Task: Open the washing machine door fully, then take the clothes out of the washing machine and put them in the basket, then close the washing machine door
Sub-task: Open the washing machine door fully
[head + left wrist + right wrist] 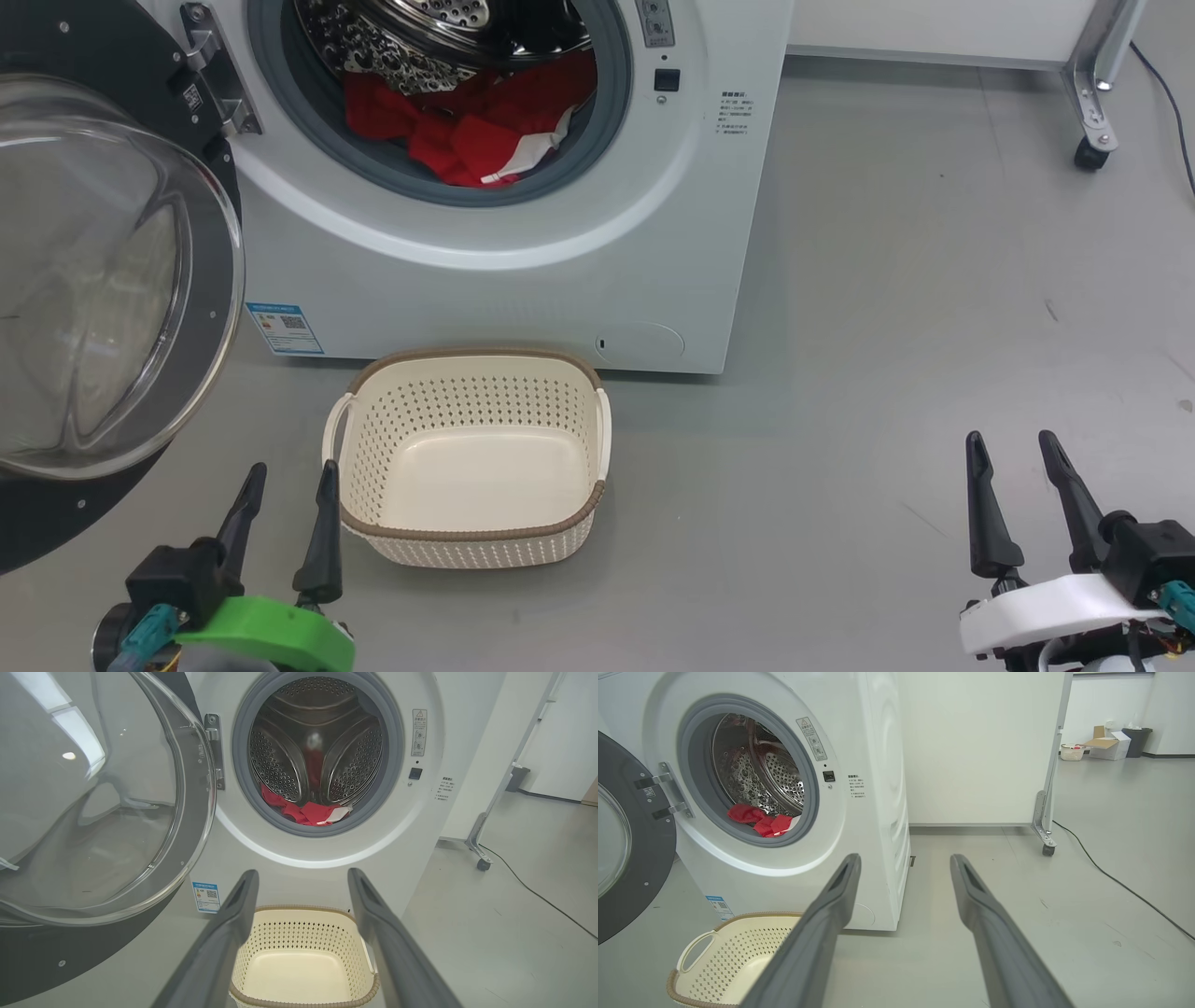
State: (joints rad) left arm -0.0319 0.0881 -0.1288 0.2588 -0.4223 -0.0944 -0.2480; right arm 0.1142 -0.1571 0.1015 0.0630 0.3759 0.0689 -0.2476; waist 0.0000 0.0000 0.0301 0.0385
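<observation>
Crumpled red clothes (471, 131) with a white panel lie at the drum mouth, top centre. The washing machine door (93, 280) stands wide open at left, beside the cream basket (476, 356). Left hand (292, 467) and right hand (1011, 437) have fingers apart, holding nothing.

The door (93, 280) runs off the left edge, so part of its round shape is cut away. The top of the washing machine (523, 299) is cut off too. The clothes (467, 131) lie in one heap, so you cannot tell how many there are. The words on the blue sticker (284, 328) are too small to read. A finger (808, 942) of the right gripper (905, 859) covers one side of the basket (733, 956). The far boxes (1108, 746) look tiny and fuzzy.
</observation>
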